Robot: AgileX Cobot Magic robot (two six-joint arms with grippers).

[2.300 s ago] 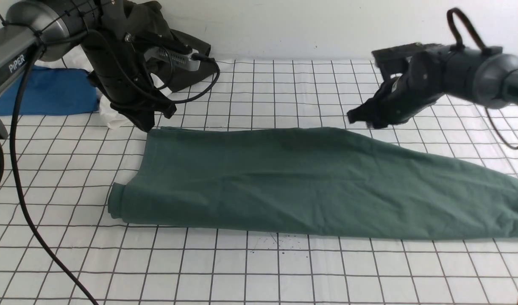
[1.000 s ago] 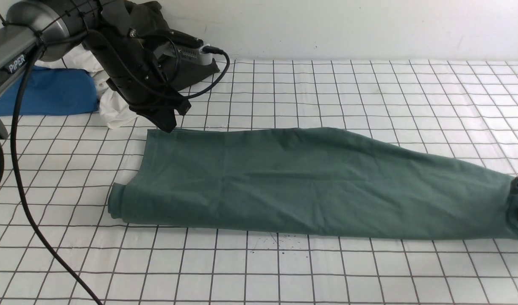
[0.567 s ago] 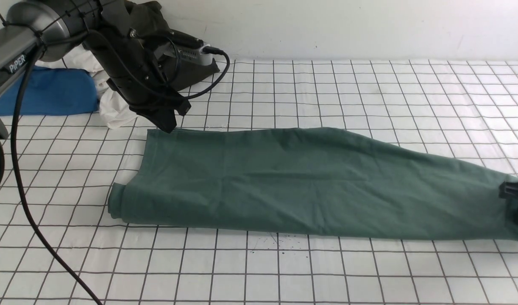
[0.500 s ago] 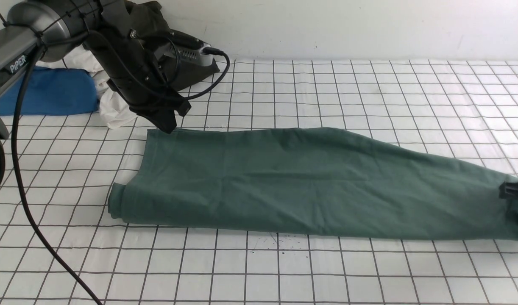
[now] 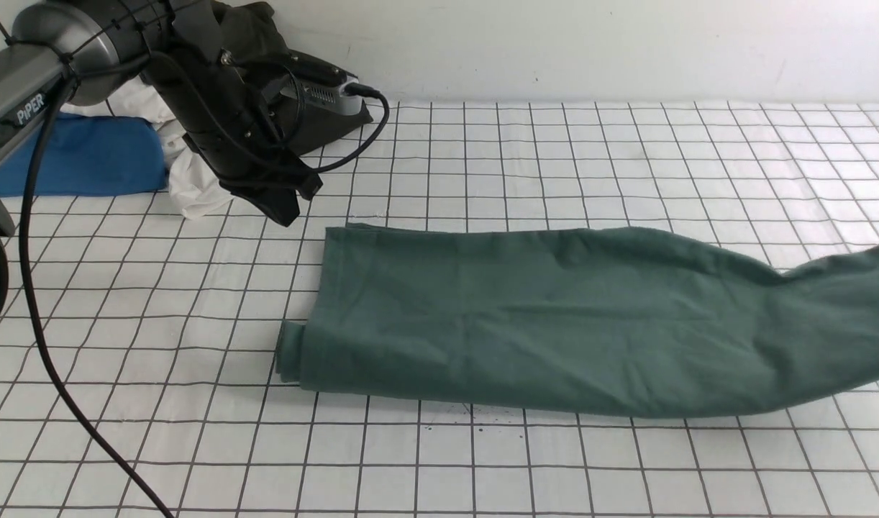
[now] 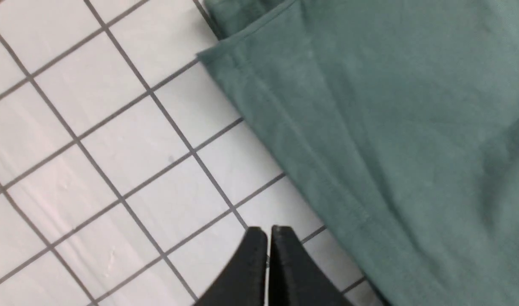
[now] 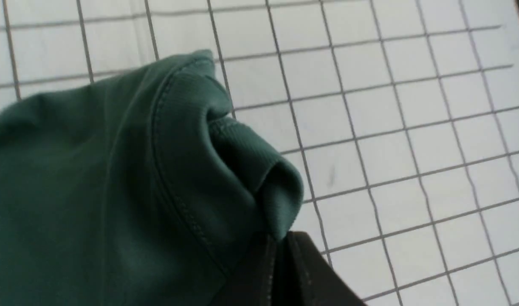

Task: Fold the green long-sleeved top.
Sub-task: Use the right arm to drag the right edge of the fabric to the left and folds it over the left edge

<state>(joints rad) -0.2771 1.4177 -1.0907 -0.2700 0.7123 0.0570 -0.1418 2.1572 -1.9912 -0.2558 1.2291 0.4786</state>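
A white worktop [image 5: 554, 158] ruled with a dark grid fills the scene from the near edge to the far wall. Across its middle and right lies the green long-sleeved top [image 5: 554, 316], gathered into one long band: its left end rests flat with a small roll of cloth at the near corner, while its right end rises off the surface and runs out of the front view at the right. The left arm [image 5: 65, 43], grey and black, reaches in from the far left, with a black cable [image 5: 33, 288] hanging down from it toward the near edge. Behind it, at the far left, sit a blue garment [image 5: 80, 155], a dark garment [image 5: 249, 25] against the wall, and a crumpled white cloth [image 5: 191, 187]. The left end effector [image 6: 268, 231] is closed and empty, its fingers pressed together over bare worktop just beside the top's hemmed far-left corner, not touching it. The right end effector [image 7: 280, 250], unseen from the front, is closed on the top, pinching it at a ribbed, stitched edge that bunches above the fingers. A few black specks [image 5: 475, 424] dot the worktop just near of the band.
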